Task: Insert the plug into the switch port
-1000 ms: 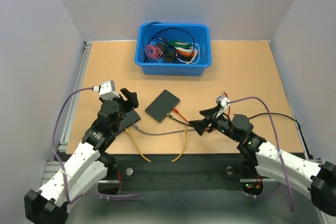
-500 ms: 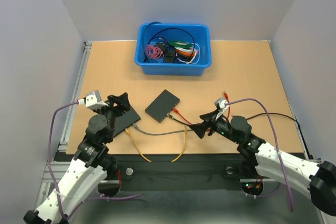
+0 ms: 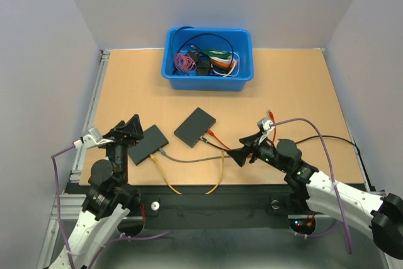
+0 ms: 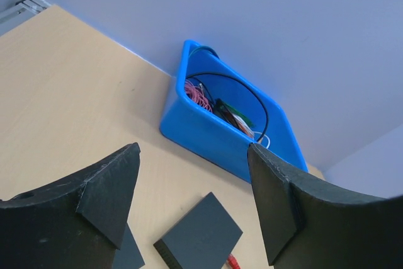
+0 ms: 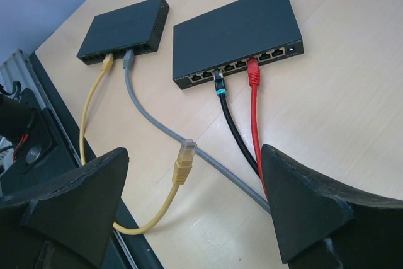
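A free yellow plug lies on the table on its yellow cable, across a grey cable. My right gripper is open and empty, raised above the table just right of that plug. In the top view the plug sits just left of the right gripper. The larger black switch holds a black and a red plug in its ports. The smaller switch holds yellow and grey plugs. My left gripper is open and empty, raised at the smaller switch's left.
A blue bin of coiled cables stands at the back middle and also shows in the left wrist view. The yellow cable loops over the table's near edge. A black cable runs off to the right.
My left arm has pulled back toward the near left, away from above the smaller switch. The right arm has stayed nearly still to the right of the yellow plug.
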Available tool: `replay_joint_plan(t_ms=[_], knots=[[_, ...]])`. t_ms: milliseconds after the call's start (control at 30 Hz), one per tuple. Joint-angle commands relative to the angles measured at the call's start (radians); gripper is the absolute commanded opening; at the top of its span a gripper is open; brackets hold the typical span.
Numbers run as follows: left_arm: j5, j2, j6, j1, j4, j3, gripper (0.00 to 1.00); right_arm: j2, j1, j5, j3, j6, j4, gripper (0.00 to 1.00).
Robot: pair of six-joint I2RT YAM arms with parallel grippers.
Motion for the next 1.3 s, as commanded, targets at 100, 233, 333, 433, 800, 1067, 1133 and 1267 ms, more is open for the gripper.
replay_joint_plan(t_ms=[100,233,333,433,800,1067,1133,1267], knots=[[-0.04,0.013,-0.007,0.001,0.007,-0.005,0.8,-0.013,0.009,-0.008,0.007,0.004,0.049,0.91],[-0.049,0.005,-0.01,0.001,0.008,-0.01,0.8,-0.009,0.009,-0.008,0.009,0.006,0.049,0.91],[-0.053,0.007,-0.01,0.001,0.01,-0.012,0.8,0.002,0.009,-0.013,0.01,0.009,0.052,0.91],[-0.055,0.007,-0.01,0.001,0.01,-0.012,0.8,0.021,0.009,-0.019,0.012,0.013,0.062,0.92],[-0.05,0.004,-0.009,-0.001,0.011,-0.013,0.8,0.077,0.01,-0.002,0.038,0.036,0.05,1.0],[-0.049,0.005,-0.009,0.001,0.013,-0.015,0.81,-0.005,0.01,-0.031,-0.004,0.016,0.081,1.0],[-0.049,0.007,-0.007,-0.001,0.014,-0.015,0.81,-0.016,0.009,-0.039,-0.008,0.013,0.087,1.0],[-0.05,0.008,-0.005,0.001,0.014,-0.013,0.8,-0.028,0.009,-0.059,-0.01,0.012,0.085,1.0]])
